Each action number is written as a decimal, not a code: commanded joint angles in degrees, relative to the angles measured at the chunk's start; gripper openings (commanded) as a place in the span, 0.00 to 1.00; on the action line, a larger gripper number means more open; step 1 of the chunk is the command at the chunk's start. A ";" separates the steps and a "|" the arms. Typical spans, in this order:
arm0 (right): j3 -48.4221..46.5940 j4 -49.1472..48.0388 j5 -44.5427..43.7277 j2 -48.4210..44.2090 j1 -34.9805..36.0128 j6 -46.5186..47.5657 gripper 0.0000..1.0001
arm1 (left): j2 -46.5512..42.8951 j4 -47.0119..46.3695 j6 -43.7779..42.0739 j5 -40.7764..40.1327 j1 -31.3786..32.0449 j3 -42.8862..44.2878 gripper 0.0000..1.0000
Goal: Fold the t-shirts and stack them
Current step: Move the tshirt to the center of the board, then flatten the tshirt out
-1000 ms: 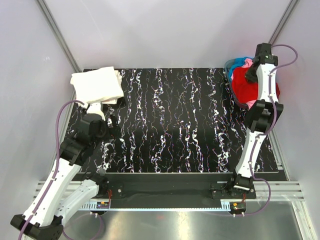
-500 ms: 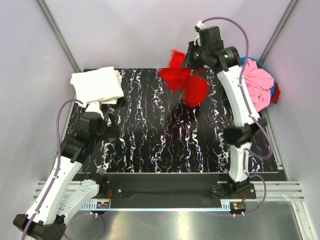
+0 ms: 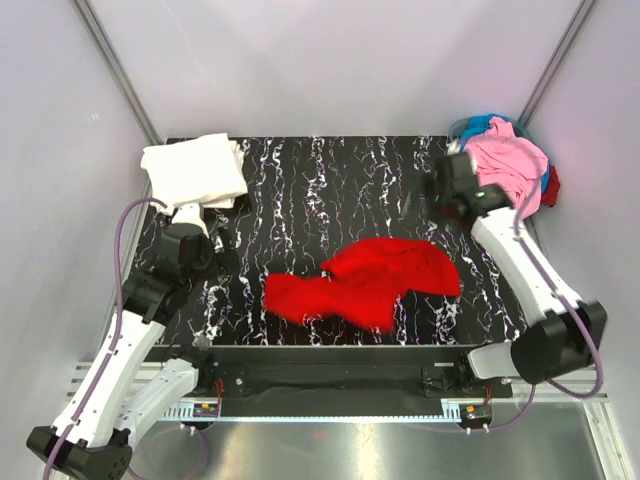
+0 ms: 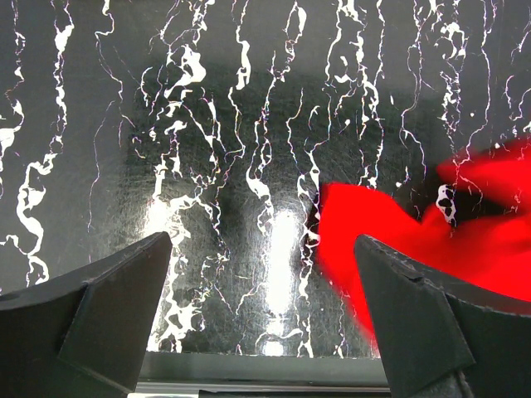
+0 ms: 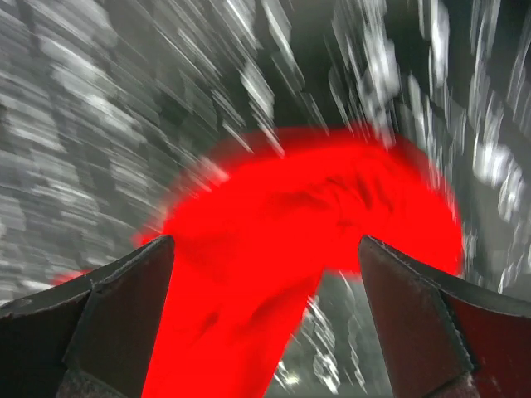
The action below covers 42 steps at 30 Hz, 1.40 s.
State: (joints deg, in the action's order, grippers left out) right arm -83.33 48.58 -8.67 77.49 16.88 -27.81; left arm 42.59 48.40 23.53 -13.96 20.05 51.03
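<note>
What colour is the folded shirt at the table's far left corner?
Cream-white folded shirt, best in the top view.

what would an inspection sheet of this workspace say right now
surface: black marbled table
job's things: red t-shirt crumpled near the front; cream-white t-shirt folded at back left; pink t-shirt heaped at back right, with blue cloth and dark red cloth showing at the heap's edges
clutter: nothing seen
claws: left claw open, empty; right claw open, empty, red t-shirt below it
cables: purple cable along each arm, off the cloth
surroundings: white walls, metal frame struts
</note>
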 commanded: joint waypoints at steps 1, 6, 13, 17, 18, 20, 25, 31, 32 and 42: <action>14.05 -5.24 2.50 -1.62 -0.45 -6.45 1.00 | 0.21 -1.82 -0.76 -0.20 -0.28 0.83 0.99; 21.19 -5.95 6.12 -7.87 -0.45 -7.78 1.00 | 1.18 -1.82 -0.59 -0.02 -0.19 0.74 0.99; 31.28 -9.79 14.18 -16.40 -0.36 -10.58 1.00 | 2.58 -5.33 -2.52 9.29 1.03 -0.84 0.99; 36.22 -13.16 18.68 -14.31 1.22 -11.39 1.00 | 8.64 -4.64 -2.09 9.74 4.11 0.21 0.99; 35.96 -13.24 18.60 -13.43 1.57 -10.95 1.00 | 12.05 -2.98 -0.08 8.87 4.29 0.82 0.98; 33.78 -11.67 16.41 -10.71 1.48 -9.98 1.00 | 14.88 -2.87 3.78 9.91 4.64 1.01 0.96; 29.72 -10.61 16.57 -7.97 1.57 -8.22 1.00 | 20.25 -8.40 10.30 10.79 5.35 -5.13 0.93; 25.94 -10.17 15.00 -5.17 1.66 -5.76 1.00 | 24.99 -17.71 13.47 12.98 5.61 -12.07 0.88; 24.28 -10.08 14.91 -4.20 2.01 -5.50 1.00 | 25.61 -20.60 13.91 13.60 5.61 -12.79 0.85; 1.00 -3.67 8.93 22.30 15.88 2.84 0.98 | 30.01 -32.14 16.46 17.92 6.05 -18.59 0.56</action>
State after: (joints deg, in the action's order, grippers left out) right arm -74.59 42.09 3.57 92.71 28.14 -29.80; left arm 72.75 23.20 38.57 2.42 25.74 33.56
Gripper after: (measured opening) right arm 0.989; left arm 0.596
